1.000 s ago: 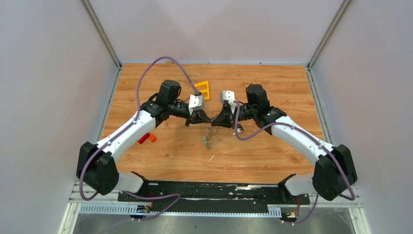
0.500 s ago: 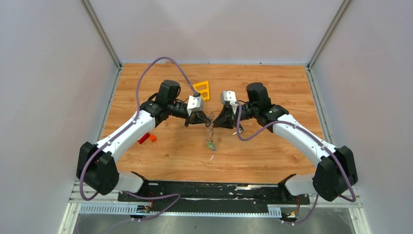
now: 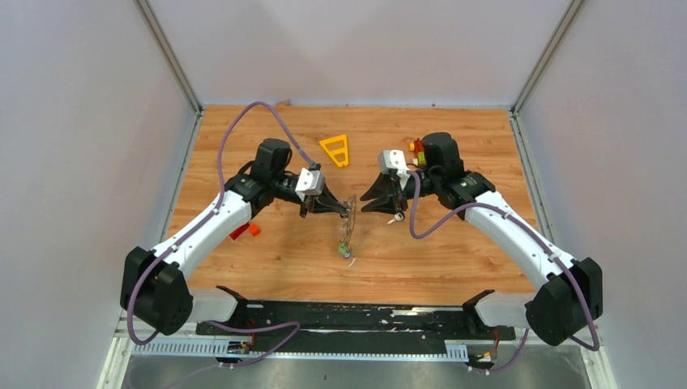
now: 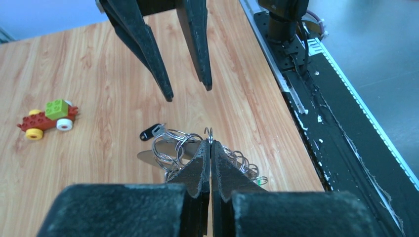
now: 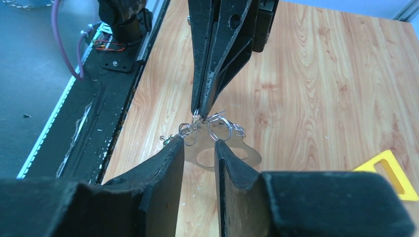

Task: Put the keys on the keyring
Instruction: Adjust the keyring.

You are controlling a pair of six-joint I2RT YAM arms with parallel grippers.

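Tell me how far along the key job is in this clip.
Done: a bunch of keys and small rings is gathered with the flat silver keyring. In hand: the left claw is shut on that bunch; the right claw is open, clear of it. Left: I can't tell whether every other key is threaded on; a black-tagged key sits on the table, apart from the bunch.

one keyring (image 5: 247,155), one yellow triangle (image 5: 404,183), one toy car (image 4: 45,121)
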